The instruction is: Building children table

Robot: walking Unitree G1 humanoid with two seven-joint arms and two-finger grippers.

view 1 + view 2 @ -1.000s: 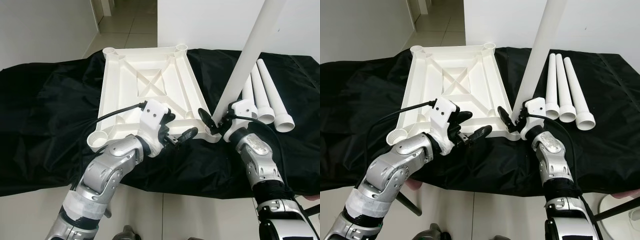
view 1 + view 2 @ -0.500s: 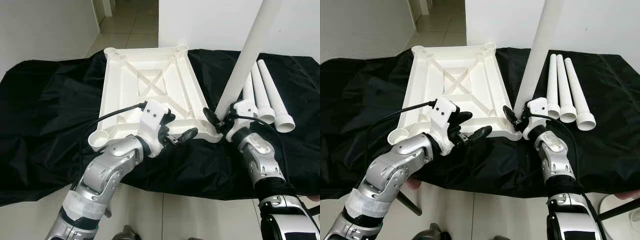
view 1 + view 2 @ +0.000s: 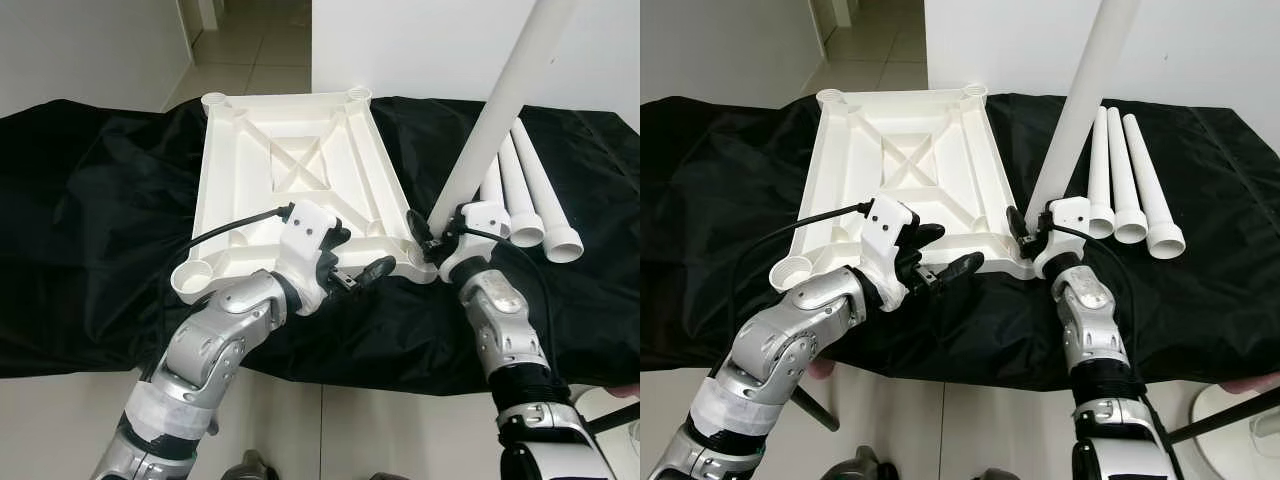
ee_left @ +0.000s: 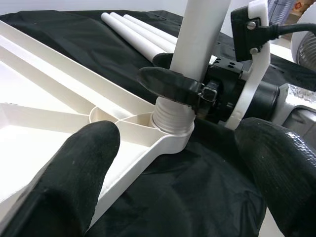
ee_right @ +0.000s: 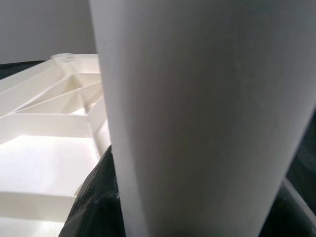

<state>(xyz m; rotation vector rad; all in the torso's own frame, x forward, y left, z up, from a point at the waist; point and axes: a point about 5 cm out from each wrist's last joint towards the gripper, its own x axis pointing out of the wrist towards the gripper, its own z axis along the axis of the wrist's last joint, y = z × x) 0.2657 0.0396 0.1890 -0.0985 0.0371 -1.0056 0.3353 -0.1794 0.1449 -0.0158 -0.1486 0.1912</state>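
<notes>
On the black cloth (image 3: 90, 200), an upturned white tabletop (image 3: 295, 175). Right hand (image 4: 195, 91) grasps a leg (image 3: 490, 115) standing in its near right corner socket (image 4: 170, 128). Left hand (image 3: 355, 265), released, hovers at the near edge. Three spare legs (image 3: 1120, 185) lie just beside.

A thick white table leg (image 5: 197, 113) stood right before my camera. Beside it lay the white ribbed underside of the tabletop (image 5: 49, 123), and one black finger (image 5: 96, 207) pressed against the leg's base.
</notes>
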